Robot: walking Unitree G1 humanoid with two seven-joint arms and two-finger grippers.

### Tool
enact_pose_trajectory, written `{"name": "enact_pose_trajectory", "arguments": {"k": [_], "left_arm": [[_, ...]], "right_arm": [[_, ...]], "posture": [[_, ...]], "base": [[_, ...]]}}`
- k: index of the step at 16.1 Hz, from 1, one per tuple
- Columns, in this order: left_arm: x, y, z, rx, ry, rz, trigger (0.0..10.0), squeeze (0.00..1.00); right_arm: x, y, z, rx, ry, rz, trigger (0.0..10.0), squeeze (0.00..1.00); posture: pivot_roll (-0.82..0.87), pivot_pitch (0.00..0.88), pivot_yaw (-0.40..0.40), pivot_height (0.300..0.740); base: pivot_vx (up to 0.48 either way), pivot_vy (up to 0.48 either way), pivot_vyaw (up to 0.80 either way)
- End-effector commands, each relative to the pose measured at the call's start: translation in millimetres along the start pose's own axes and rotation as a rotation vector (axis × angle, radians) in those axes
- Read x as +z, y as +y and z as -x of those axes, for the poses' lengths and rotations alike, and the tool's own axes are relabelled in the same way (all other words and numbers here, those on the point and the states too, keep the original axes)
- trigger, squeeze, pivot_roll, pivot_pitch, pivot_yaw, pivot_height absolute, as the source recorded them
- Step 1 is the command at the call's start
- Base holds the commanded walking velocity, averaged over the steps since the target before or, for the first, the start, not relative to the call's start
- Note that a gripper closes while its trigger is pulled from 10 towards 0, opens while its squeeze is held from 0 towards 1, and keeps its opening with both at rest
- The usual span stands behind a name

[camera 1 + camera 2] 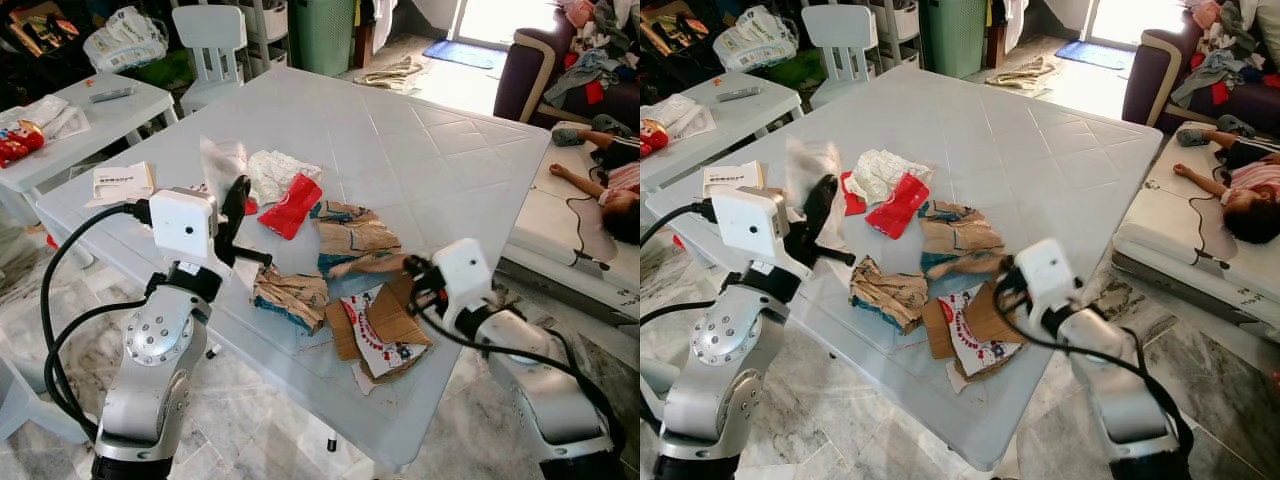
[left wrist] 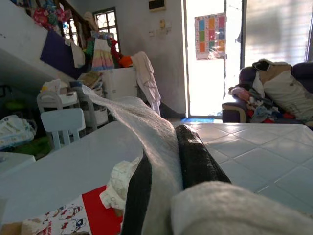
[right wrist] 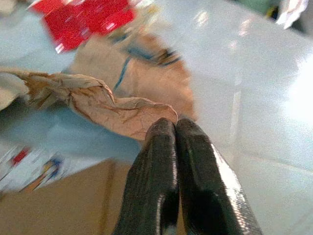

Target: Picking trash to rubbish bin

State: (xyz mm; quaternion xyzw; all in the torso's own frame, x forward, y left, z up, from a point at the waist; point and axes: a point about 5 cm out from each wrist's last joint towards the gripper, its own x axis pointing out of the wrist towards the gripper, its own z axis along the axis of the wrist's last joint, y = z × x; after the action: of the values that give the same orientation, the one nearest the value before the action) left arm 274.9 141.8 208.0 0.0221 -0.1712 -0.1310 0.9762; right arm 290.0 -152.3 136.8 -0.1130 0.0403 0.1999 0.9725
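A crumpled brown paper strip (image 3: 93, 105), lying lengthwise away from the right gripper (image 3: 175, 128), is pinched at its near end; white plastic (image 2: 146, 142) is clamped upright by the left gripper (image 2: 164, 169).

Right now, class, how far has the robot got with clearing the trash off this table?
Nothing looks binned yet. In hand: the left gripper pinches a white plastic wrapper, and the right gripper has its fingers shut on a torn brown paper scrap. Left on the table: red wrapper, crumpled white paper, cardboard pieces.
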Motion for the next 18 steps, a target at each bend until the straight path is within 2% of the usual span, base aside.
{"name": "enact_pose_trajectory", "arguments": {"k": [1,6,10,12,13,15,17,18], "left_arm": [[0.5,2.1,-2.1,0.009,-0.006,-0.013,0.0,0.0],[0.5,0.8,-4.5,0.003,-0.01,-0.009,0.0,0.0],[2.5,3.0,-8.1,0.013,-0.024,-0.023,0.0,0.0],[3.1,5.4,-9.2,0.035,-0.029,-0.034,0.0,0.0],[2.0,7.5,-10.0,0.056,-0.021,-0.039,0.0,0.0],[1.8,7.7,-10.1,0.058,-0.02,-0.038,0.0,0.0],[1.2,6.8,-10.1,0.054,-0.017,-0.037,1.4,0.0],[0.4,5.5,-10.0,0.048,-0.014,-0.036,2.2,0.0]], "right_arm": [[12.7,-10.1,-1.0,-0.066,-0.076,-0.021,0.0,0.0],[27.4,-18.9,-0.7,-0.123,-0.171,-0.063,0.0,0.0],[47.5,-30.5,-0.7,-0.195,-0.297,-0.154,0.0,0.0],[48.6,-31.5,-1.5,-0.194,-0.305,-0.198,0.0,0.0],[44.7,-26.9,-1.6,-0.158,-0.291,-0.218,0.0,0.0],[43.7,-25.7,-1.5,-0.151,-0.287,-0.218,0.0,0.0],[40.1,-15.6,-0.9,-0.088,-0.273,-0.229,0.0,0.0],[35.4,-7.5,-1.4,-0.036,-0.244,-0.223,5.5,0.0]], "posture": [[-0.02,0.074,0.011,0.74],[-0.02,0.067,0.017,0.74],[-0.02,0.059,0.025,0.74],[-0.02,0.056,0.027,0.74],[-0.02,0.054,0.027,0.74],[-0.02,0.054,0.027,0.74],[-0.02,0.054,0.031,0.74],[-0.02,0.054,0.033,0.74]], "base": [[0.0,0.0,0.0],[0.0,0.0,0.0],[0.0,0.0,0.0],[0.0,0.0,0.0],[0.0,0.0,0.0],[0.0,0.0,0.0],[0.0,0.0,0.0],[0.0,0.0,0.0]]}}
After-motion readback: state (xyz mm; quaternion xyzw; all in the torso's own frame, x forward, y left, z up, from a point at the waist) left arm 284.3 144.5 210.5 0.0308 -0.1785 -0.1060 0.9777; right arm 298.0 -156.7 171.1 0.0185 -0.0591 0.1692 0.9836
